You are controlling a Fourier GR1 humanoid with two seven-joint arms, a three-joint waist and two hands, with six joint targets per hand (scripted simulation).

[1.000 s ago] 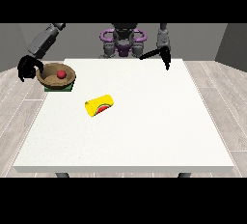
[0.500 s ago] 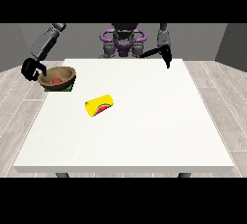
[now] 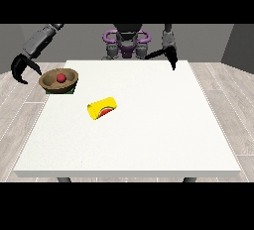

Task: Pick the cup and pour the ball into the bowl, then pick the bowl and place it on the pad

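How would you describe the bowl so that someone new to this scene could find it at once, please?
Start at the white table and go to its far corner at the view's left. There the brown bowl sits on a green pad, just inside the edge. Unlike the yellow cup lying on its side nearer the middle, it is round, wooden-looking and holds a red ball.

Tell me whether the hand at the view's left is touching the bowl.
Apart. The front view shows floor between the hand at the view's left and the bowl's rim, which holds the red ball.
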